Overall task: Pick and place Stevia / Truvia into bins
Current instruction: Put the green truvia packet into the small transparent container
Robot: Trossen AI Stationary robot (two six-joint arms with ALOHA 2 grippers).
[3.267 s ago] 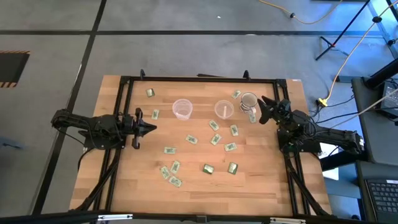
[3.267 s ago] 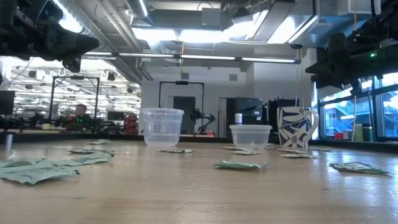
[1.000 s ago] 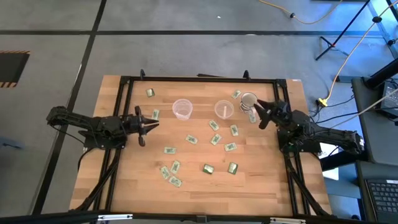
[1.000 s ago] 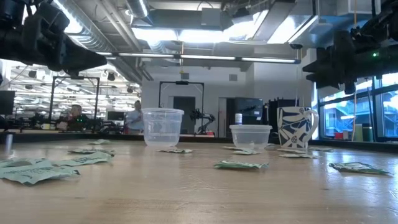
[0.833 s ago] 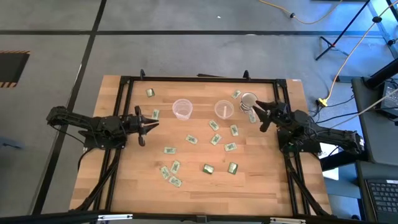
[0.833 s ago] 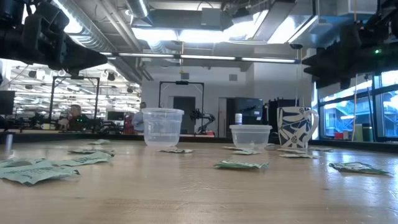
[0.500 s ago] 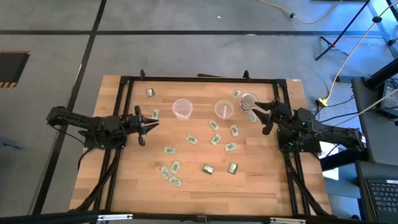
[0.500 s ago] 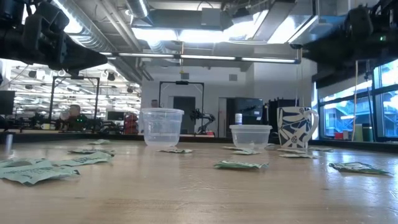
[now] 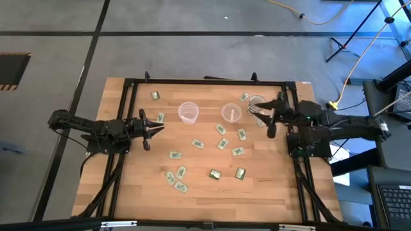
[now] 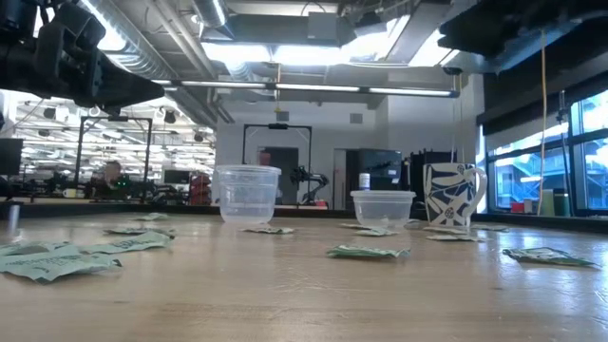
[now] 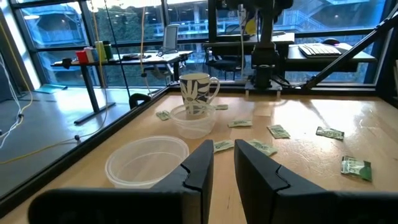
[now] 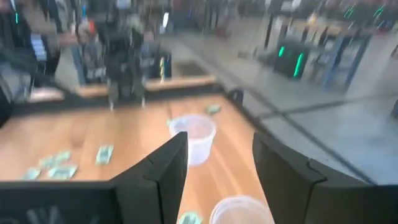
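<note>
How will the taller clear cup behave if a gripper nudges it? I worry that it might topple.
The taller clear cup looks thin-walled and empty, so it is probably very light and would likely slide or tip from a sideways bump. It stands upright on the smooth wooden table, which probably offers little grip.

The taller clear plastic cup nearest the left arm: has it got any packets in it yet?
Empty. The taller clear plastic cup shows only bare walls and bottom in the left wrist view; green-and-white sachets lie on the wooden table.

Small flat green-and-white paper sachets (image 9: 214,173): about fifteen. Round clear plastic cups (image 9: 187,112): two. Patterned ceramic mug (image 10: 448,196): one.
</note>
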